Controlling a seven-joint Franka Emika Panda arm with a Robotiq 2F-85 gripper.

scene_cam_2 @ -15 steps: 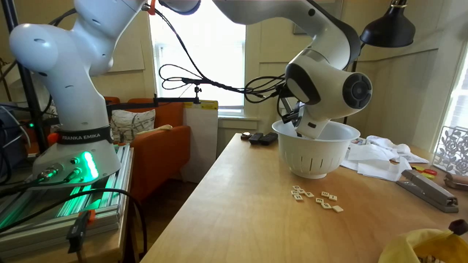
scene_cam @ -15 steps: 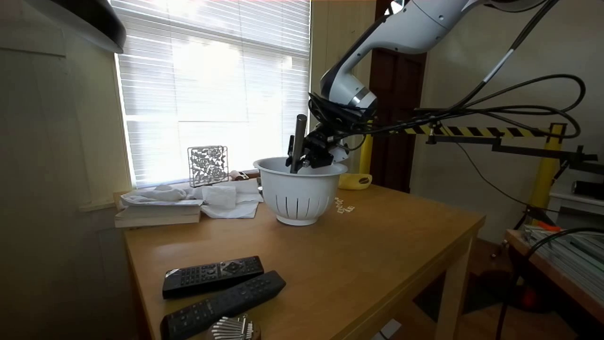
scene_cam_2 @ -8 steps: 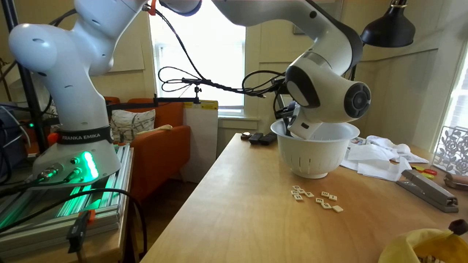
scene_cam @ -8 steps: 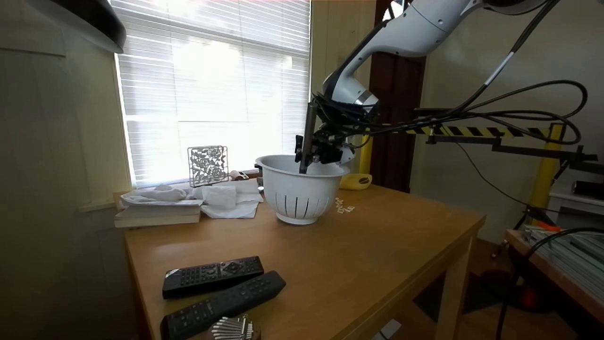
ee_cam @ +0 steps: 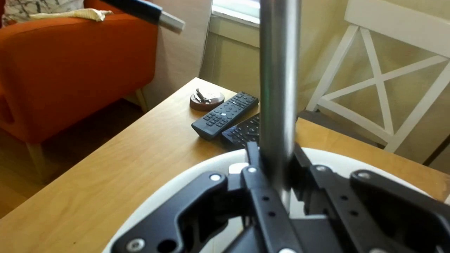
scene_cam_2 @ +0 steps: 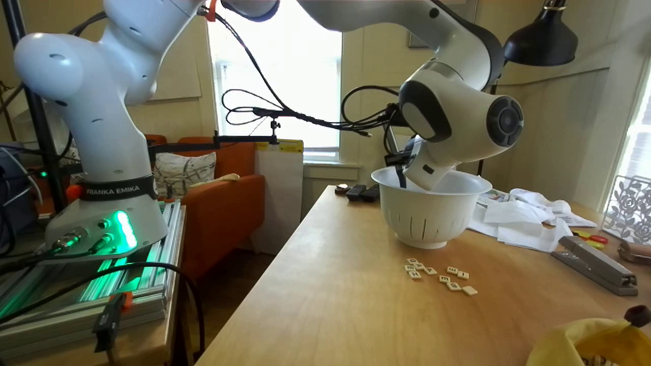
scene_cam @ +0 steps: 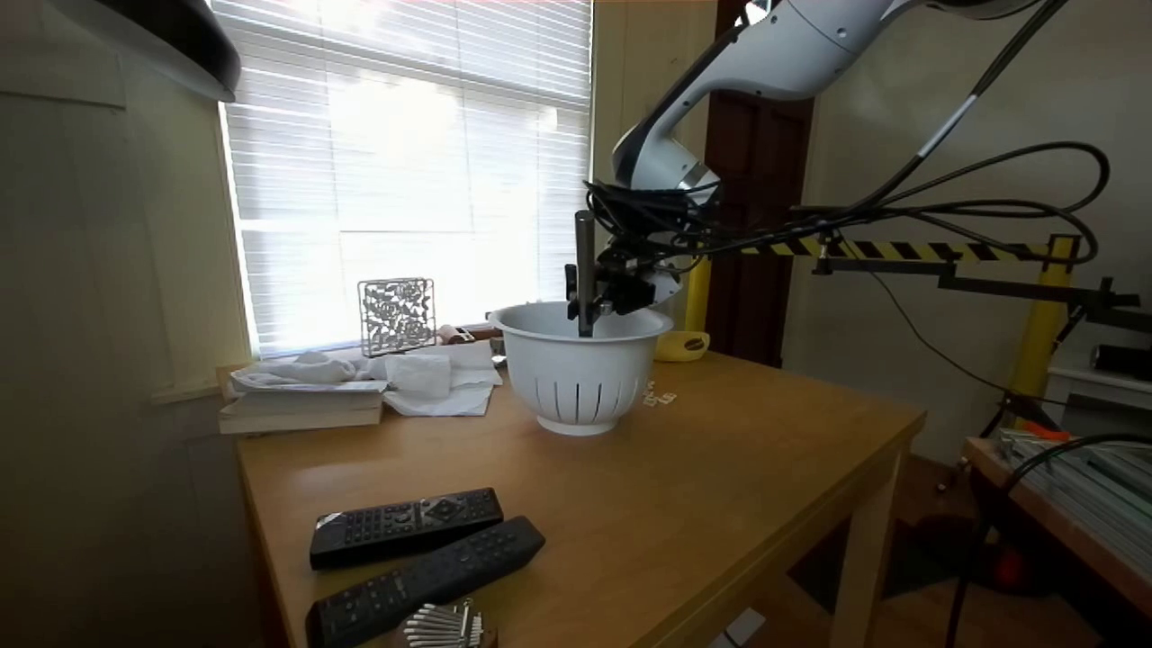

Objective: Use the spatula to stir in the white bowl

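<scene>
between the jaws of the black two-fingered gripper [ee_cam: 276, 158], the slim silvery-grey metal-handled spatula [ee_cam: 279, 80] was pinched, its handle pressed from both sides. it was gripped below its top end and held nearly upright, presumably so that the blade could be pointed down and swept around without the gripper being driven into the wall. its lower part was lost to sight inside the large round white plastic bowl [scene_cam: 580, 371]; whether the floor of it was touched could not be told.

the gripper was set at about rim height over the bowl's mouth, and the stirring step was judged to be under way. the bowl was stood on its narrow base on the light-brown wooden table [scene_cam: 720, 468]; as nothing was seen bracing it, it was judged liable to be dragged if the wall were pushed, so a gentle stroke was called for.

near the base, small cream lettered tiles [scene_cam_2: 444, 279] were scattered, where they could be struck by a sliding bowl; two long black plastic remote controls [scene_cam: 414, 522] were laid close together, presumably out of reach.
</scene>
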